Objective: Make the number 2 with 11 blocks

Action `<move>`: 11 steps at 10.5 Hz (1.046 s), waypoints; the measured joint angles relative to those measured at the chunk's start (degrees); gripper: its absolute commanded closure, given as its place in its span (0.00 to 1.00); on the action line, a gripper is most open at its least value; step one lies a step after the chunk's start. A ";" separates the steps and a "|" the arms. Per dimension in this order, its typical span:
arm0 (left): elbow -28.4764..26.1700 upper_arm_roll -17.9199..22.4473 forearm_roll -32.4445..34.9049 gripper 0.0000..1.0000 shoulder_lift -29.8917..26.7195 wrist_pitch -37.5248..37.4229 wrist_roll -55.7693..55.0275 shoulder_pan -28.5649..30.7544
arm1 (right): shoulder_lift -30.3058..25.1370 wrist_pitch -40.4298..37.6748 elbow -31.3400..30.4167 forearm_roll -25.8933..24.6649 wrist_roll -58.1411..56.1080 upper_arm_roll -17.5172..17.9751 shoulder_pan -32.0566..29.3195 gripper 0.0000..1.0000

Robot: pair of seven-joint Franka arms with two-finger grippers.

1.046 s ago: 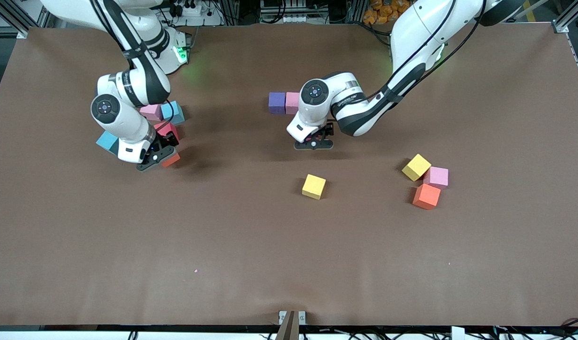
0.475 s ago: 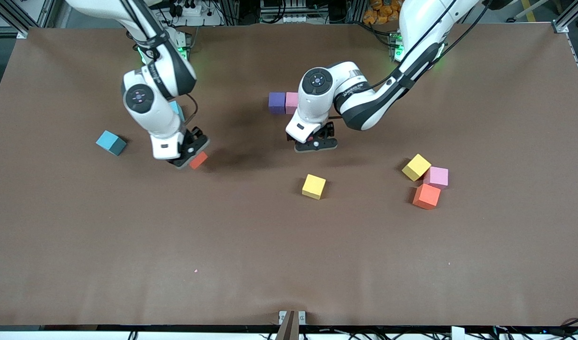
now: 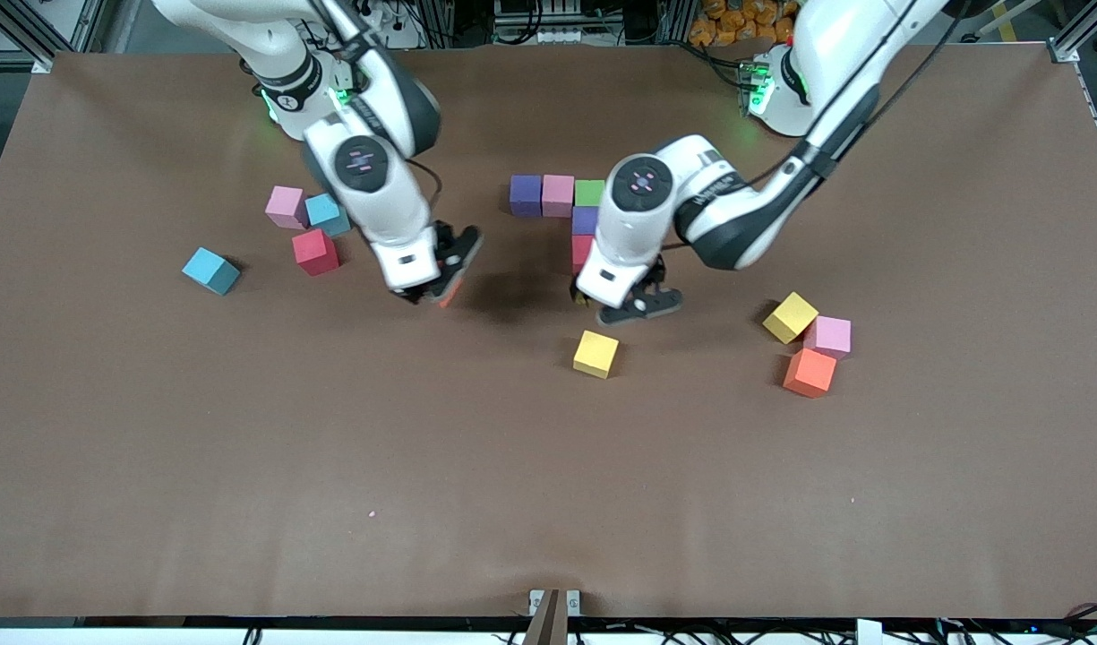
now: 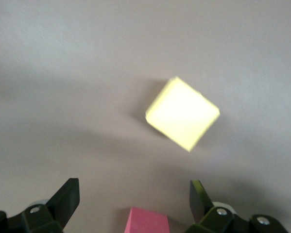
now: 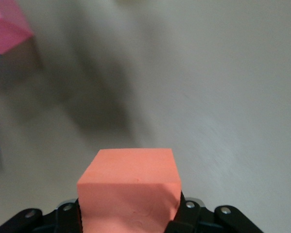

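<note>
Start at the table point(image 3: 548, 502) edge nearest the front camera: that stretch is bare. Moving farther in, you meet a lone yellow block point(image 3: 595, 353) near the middle, and toward the left arm's end a tight cluster of yellow point(image 3: 790, 316), pink point(image 3: 832, 336) and orange point(image 3: 809, 373) blocks.

Farther up, your left gripper point(image 3: 633, 303) hangs with its fingers spread and nothing between them, over the table just above the lone yellow block; its wrist view shows that same block point(image 4: 182, 113) ahead. Your right gripper point(image 3: 442, 285) is clamped on an orange block point(image 5: 130, 187), carried in the air over bare table midway between the spare blocks and the started digit.

Farther still lies the number 2 point(image 3: 566, 202) so far: purple, pink and green in a row, then purple and red running down from the green end. Toward the right arm's end, pink, light blue and red blocks point(image 3: 303, 222) sit bunched, another light blue point(image 3: 211, 270) apart.

You appear to be at the middle bar: the orange block probably belongs beside the red one, flush and square. The left gripper looks set to pass over the lone yellow to the cluster.
</note>
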 measured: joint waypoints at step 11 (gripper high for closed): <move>2.60 1.61 0.38 0.00 -1.74 -12.50 1.00 18.92 | 15.97 3.67 12.32 -1.82 0.83 -0.60 13.94 0.59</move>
